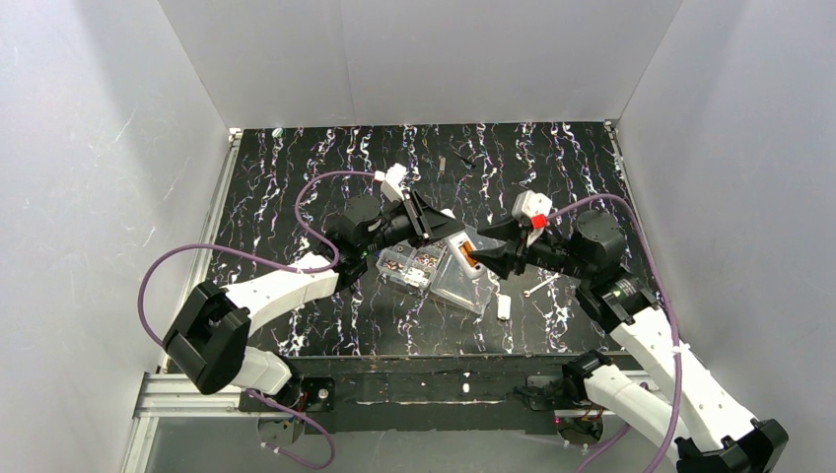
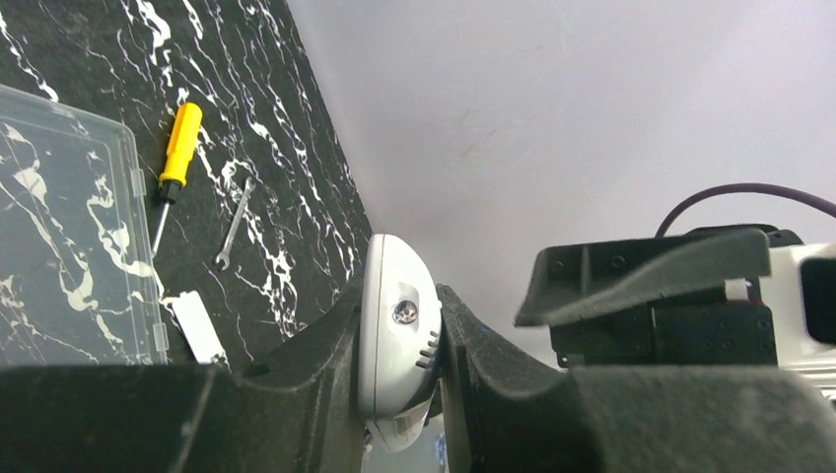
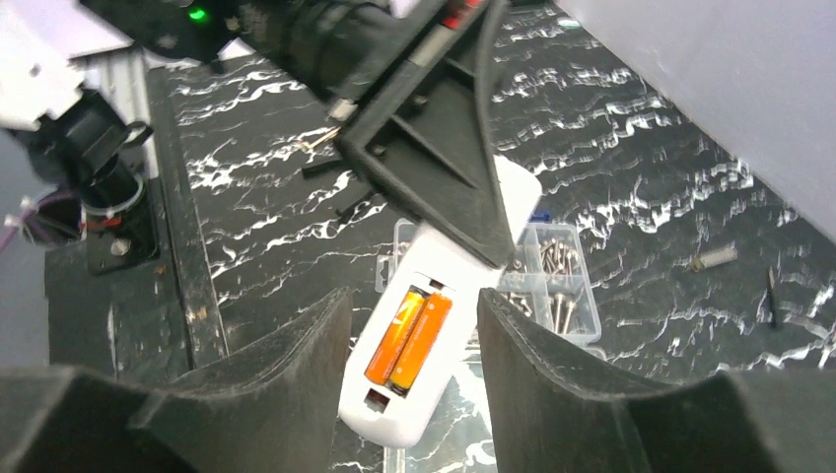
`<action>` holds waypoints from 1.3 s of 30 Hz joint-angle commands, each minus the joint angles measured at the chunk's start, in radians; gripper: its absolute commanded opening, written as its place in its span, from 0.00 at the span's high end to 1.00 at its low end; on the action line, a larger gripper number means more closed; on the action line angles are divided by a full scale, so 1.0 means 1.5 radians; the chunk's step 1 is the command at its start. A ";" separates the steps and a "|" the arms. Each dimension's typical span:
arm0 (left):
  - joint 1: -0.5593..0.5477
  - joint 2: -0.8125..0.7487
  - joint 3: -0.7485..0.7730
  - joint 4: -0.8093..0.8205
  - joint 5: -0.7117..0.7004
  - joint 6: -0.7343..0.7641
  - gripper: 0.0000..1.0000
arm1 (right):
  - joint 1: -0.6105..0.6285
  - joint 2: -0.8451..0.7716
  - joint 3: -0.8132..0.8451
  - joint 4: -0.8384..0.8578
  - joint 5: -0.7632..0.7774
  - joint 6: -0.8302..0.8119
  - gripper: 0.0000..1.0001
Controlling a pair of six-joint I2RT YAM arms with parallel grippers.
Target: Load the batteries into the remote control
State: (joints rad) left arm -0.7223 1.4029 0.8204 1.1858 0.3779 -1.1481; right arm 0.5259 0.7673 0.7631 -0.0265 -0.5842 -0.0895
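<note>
Currently, just over screw box [image 3: 567, 286]: remote control [image 3: 434, 394] pinched in left gripper [image 2: 399, 335], long axis pointing toward right gripper [image 3: 414, 330]. Batteries [image 3: 409, 338] seated side by side in recess. Right gripper spread, straddling battery end; appears nearer for pressing.

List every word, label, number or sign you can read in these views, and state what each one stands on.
No text can be read in any view.
remote control: white shell, no lettering shows.
batteries: orange casings; any print is too blurred to read.
clear plastic box: no label shows.
yellow-handled screwdriver: no legible marking.
</note>
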 commanded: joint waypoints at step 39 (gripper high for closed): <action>-0.003 -0.004 0.102 0.036 0.270 -0.122 1.00 | -0.071 0.043 0.144 -0.124 -0.444 -0.286 0.46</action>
State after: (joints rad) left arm -0.7223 1.4216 0.9325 1.1687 0.7341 -1.3357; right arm 0.4664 0.7898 0.9169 -0.2592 -1.1389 -0.5491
